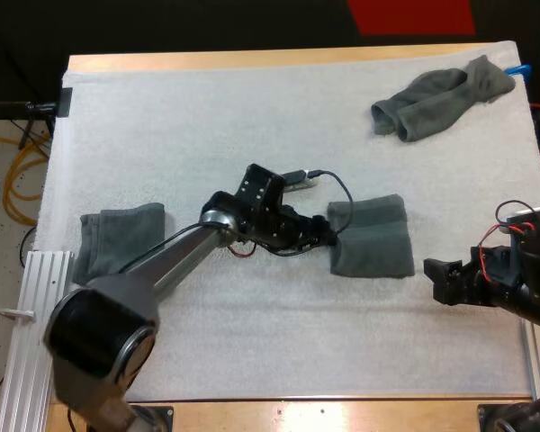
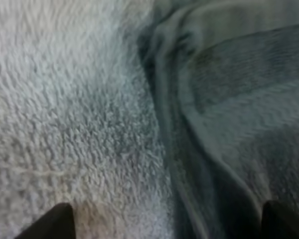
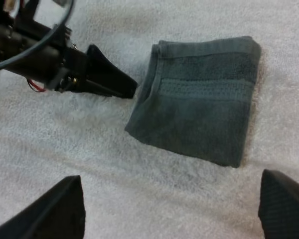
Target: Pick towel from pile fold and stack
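Judging by layout, approx. halfway: left towel sat folded; folded towel lay centre w/ left tool apart at its edge, right tool apart nearby; crumpled towel far right not yet done.

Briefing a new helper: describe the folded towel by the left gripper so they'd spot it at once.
On the white mat, look just right of centre, where the left gripper points. The folded towel lies flat at its tip. It alone is neat and mid-mat: the crumpled towel sits in the far right corner, the other folded towel at the mat's left edge.
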`<action>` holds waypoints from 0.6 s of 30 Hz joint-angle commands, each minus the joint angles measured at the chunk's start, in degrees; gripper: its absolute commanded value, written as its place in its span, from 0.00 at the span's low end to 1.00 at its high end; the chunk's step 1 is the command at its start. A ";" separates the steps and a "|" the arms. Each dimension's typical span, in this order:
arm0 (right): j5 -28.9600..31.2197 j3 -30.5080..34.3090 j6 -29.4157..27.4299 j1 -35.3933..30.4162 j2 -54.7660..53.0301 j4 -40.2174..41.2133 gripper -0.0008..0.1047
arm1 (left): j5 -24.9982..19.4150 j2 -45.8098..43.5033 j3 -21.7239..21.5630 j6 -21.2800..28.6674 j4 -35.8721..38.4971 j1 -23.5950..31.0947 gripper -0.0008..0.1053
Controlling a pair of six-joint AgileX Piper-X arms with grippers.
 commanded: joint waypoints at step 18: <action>0.25 -0.10 -0.69 0.05 -0.47 0.45 0.67 | 2.77 3.90 -3.46 -11.49 -5.51 -5.04 0.68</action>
